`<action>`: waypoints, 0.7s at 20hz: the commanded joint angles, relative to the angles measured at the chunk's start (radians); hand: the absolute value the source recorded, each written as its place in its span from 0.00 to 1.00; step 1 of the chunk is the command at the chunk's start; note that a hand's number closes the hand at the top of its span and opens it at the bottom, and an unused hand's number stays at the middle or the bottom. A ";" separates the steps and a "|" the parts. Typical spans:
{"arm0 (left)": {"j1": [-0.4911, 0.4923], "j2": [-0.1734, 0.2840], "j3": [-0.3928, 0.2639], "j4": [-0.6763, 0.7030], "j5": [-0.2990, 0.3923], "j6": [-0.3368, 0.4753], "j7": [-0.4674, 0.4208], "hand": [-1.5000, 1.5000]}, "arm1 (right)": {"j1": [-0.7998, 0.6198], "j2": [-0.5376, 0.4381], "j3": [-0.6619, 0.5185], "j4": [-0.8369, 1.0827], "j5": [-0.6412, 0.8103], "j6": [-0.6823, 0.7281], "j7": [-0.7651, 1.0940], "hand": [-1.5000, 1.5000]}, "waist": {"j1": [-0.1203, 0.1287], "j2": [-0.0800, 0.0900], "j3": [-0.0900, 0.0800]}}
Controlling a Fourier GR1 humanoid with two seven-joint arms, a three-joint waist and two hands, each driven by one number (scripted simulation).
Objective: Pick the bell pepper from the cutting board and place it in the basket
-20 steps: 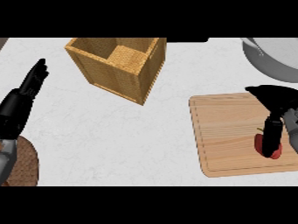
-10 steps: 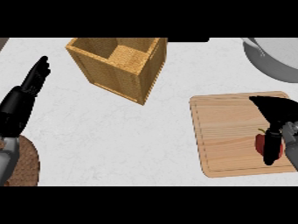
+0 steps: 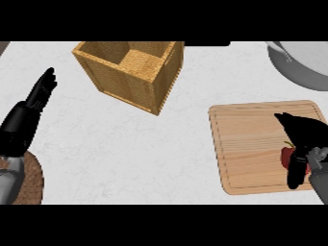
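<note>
A red bell pepper (image 3: 288, 155) with a green stem lies on the right part of the wooden cutting board (image 3: 248, 144), mostly hidden. My right hand (image 3: 309, 137) arches over it, fingers curled down on its far side and thumb on its near side. The tall wooden basket (image 3: 133, 72) stands open-topped at the back, left of the board. At the left edge my left hand (image 3: 31, 108) rests open with its fingers pointing up.
A grey metal pan (image 3: 314, 63) sits at the back right corner, behind the board. A brown woven mat (image 3: 33, 178) lies under my left forearm at the lower left. White counter lies between basket and board.
My right hand has lowered and drawn toward the near right over the pepper, its fingers still spread from the thumb. The left hand has shifted slightly toward the near right.
</note>
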 commanded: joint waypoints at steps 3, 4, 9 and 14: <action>-0.066 -0.015 0.054 0.045 -0.016 -0.054 0.009 0.50 | 0.019 0.063 -0.053 -0.001 0.079 0.024 0.005 0.00 | -0.001 0.001 0.000; -0.001 -0.065 0.004 -0.016 -0.062 -0.006 0.022 0.50 | 0.031 0.086 -0.035 0.034 0.115 -0.017 -0.029 0.00 | 0.002 0.000 0.000; -0.050 -0.049 0.065 0.018 -0.052 -0.067 0.040 0.50 | 0.088 0.085 -0.084 -0.028 0.147 0.041 -0.048 0.00 | -0.002 0.000 0.000; -0.019 -0.046 0.102 -0.012 -0.044 -0.099 0.036 0.50 | 0.143 0.065 -0.112 0.017 0.209 -0.004 -0.123 0.00 | -0.001 0.000 0.000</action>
